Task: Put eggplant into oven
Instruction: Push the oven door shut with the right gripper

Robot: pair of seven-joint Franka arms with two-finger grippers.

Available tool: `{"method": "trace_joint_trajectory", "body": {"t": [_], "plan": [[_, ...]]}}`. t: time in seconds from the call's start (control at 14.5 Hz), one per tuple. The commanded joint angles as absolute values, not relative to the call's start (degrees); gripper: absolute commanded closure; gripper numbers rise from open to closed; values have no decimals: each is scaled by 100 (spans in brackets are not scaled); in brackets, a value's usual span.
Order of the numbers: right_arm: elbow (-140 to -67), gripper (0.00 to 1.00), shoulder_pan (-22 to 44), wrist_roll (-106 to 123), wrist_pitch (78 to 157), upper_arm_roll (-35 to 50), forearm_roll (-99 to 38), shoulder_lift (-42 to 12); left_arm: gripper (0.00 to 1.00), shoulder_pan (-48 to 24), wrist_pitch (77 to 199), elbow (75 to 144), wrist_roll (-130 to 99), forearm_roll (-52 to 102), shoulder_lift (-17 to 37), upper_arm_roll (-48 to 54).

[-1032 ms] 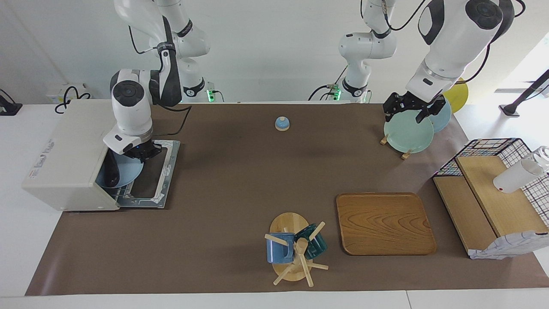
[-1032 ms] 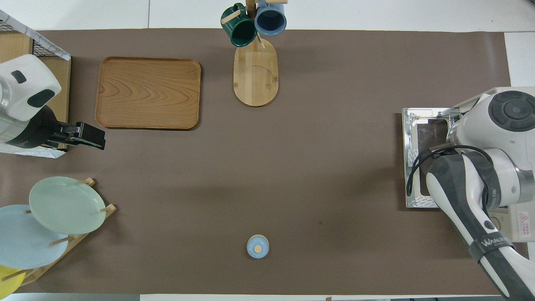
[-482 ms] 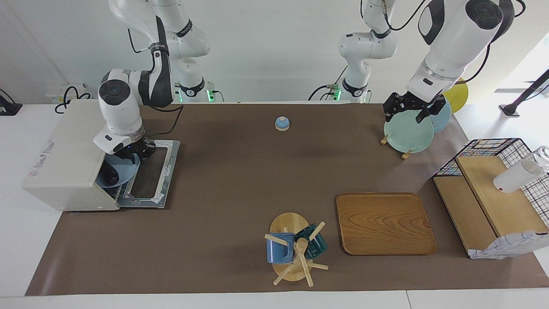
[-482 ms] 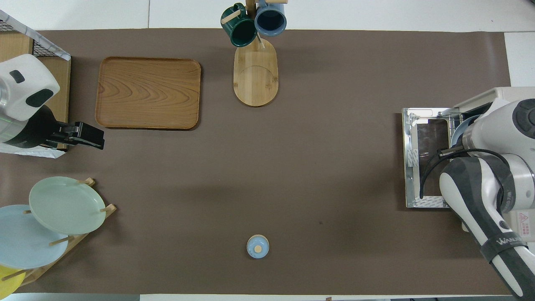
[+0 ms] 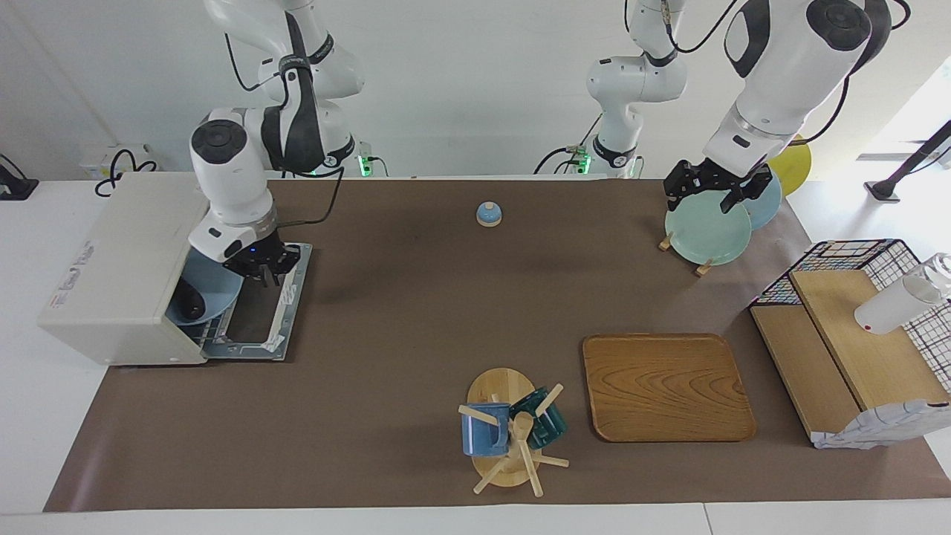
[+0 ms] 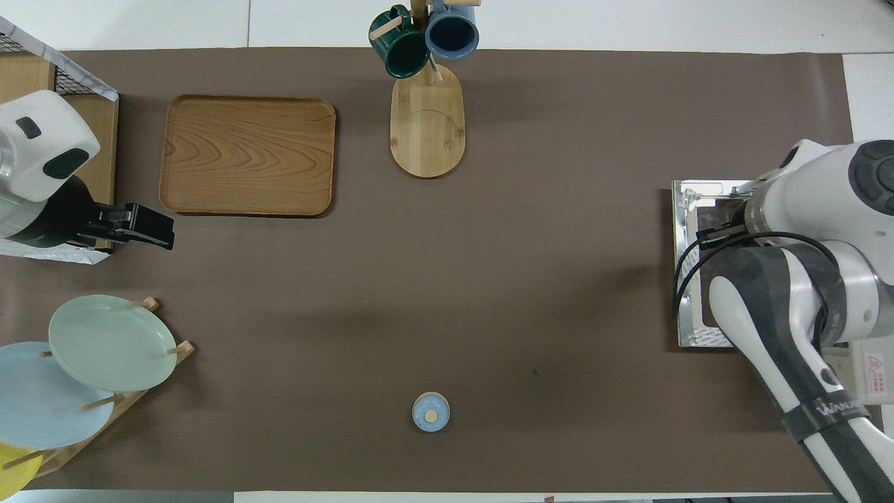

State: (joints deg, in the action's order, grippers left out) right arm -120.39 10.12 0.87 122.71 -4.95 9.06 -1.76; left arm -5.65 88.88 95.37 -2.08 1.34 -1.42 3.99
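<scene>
The cream-white oven (image 5: 119, 260) stands at the right arm's end of the table, its door (image 5: 256, 319) folded down flat. Inside it, the dark eggplant (image 5: 192, 302) lies on a light blue plate (image 5: 217, 287) on the rack, half under the oven's roof. My right gripper (image 5: 265, 276) hangs just above the open door, in front of the oven's mouth and clear of the plate. In the overhead view the right arm covers the oven and only the door (image 6: 688, 279) shows. My left gripper (image 5: 704, 199) waits open and empty high above the table, between the plate rack and the wooden tray.
A small blue bell (image 5: 488, 214) sits mid-table near the robots. A mug tree (image 5: 509, 431) and a wooden tray (image 5: 666, 386) lie farther out. Plates (image 5: 707, 230) stand in a rack, and a wire-and-wood shelf (image 5: 854, 349) stands at the left arm's end.
My right gripper pushed the plate with the eggplant deeper into the oven, then drew back out and rose over the open door. The left arm has not moved.
</scene>
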Motion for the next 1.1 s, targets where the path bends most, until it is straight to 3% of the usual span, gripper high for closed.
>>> {"method": "trace_joint_trajectory", "body": {"t": [0.0,0.62,1.03], "plan": [[-12610,100,1107,-315,13083,-483,817,-281,0,-563,8815,9475,-141,44,-158,387],[-13148,100,1002,-351,13991,-483,809,-615,0,-563,8815,9475,-141,35,-167,387],[-13210,100,844,78,13993,-501,905,-668,0,-563,8815,9475,-141,35,-158,387]]}}
